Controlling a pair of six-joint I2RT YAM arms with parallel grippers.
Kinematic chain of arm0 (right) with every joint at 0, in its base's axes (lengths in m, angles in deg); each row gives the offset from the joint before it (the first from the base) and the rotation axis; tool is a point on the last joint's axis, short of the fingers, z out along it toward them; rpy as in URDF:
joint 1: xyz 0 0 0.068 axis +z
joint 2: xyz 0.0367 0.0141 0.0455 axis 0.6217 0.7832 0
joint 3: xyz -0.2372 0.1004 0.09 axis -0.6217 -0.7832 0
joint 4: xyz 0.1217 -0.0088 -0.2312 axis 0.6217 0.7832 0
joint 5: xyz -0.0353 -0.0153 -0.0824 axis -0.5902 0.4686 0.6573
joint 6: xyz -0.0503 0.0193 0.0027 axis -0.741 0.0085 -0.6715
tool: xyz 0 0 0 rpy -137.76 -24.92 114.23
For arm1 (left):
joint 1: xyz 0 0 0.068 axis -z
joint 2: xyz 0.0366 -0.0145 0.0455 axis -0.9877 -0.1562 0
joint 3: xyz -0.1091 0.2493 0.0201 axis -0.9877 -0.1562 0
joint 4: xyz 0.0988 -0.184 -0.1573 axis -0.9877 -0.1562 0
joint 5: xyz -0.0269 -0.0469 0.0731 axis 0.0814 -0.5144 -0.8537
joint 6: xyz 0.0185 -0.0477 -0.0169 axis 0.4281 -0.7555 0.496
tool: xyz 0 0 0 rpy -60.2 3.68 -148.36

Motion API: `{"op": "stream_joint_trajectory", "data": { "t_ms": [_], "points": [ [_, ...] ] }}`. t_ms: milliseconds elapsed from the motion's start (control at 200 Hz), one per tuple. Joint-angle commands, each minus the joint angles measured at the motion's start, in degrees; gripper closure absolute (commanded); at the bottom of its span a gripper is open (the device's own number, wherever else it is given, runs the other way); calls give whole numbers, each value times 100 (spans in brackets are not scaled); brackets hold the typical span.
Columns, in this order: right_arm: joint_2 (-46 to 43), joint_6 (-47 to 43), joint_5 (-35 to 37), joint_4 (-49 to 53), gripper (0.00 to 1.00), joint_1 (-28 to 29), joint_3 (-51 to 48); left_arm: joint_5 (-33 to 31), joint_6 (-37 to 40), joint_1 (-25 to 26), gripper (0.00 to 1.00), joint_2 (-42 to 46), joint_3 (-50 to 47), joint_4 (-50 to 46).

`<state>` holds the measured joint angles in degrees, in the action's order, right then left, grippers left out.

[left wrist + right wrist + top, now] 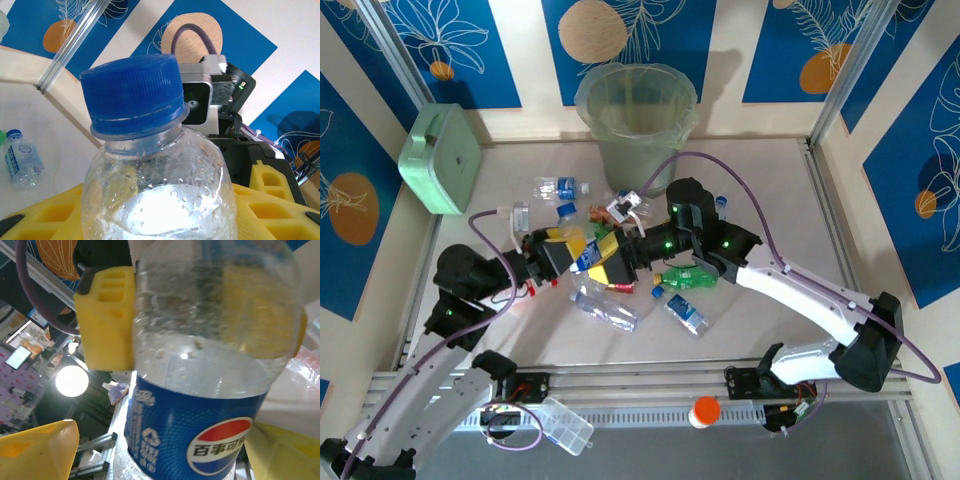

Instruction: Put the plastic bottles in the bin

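My left gripper [572, 255] is shut on a clear plastic bottle [588, 256] with a blue cap [132, 92] and a blue label [200, 435], held above the middle of the table. In the left wrist view its yellow fingers [272, 195] sit on both sides of the bottle's body. My right gripper [617, 264] faces it, open, and its yellow fingers [37, 450] stand apart from the label. More bottles lie below: a clear one [604, 306], a blue-labelled one [686, 313], a green one [690, 278] and another clear one [560, 187]. The bin [636, 112] stands at the back.
A mint green box [442, 158] leans at the back left. An orange-capped jar [705, 410] and a clear plastic case [566, 425] sit on the near rail. Metal rails border the table's right and near edges. A small bottle [20, 159] lies on the table.
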<state>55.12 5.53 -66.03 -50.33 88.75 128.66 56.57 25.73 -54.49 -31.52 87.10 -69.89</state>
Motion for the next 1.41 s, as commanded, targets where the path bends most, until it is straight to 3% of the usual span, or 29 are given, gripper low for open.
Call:
{"op": "stream_joint_trajectory", "data": {
  "t_ms": [0,405,545,660,755,870,1065,1190,1260,1400],
  "points": [
    [80,286,-126,-278,17,84,157,99,229,37,46,116,246,-31],
    [116,344,49,-286,41,124,98,178,204,46,43,160,145,73],
    [139,378,29,-266,44,112,87,186,199,54,41,178,131,92],
    [107,447,18,-317,46,70,92,132,230,55,31,178,191,4],
    [68,454,9,-282,47,20,125,17,296,55,16,186,338,-165],
    [-18,175,198,159,48,-67,267,-547,749,52,0,263,807,-1113],
    [-337,-360,939,1052,52,-812,511,-2643,1901,46,1,251,2190,-3691],
    [-408,-606,1808,1412,52,-1468,770,-3852,2285,46,0,42,2661,-4830],
    [-302,-596,2139,1366,52,-1892,925,-4087,2354,46,0,-95,2675,-5115],
    [266,-772,2686,1370,53,-2534,1547,-3915,2417,46,1,-262,2462,-5109]
  ]
}}
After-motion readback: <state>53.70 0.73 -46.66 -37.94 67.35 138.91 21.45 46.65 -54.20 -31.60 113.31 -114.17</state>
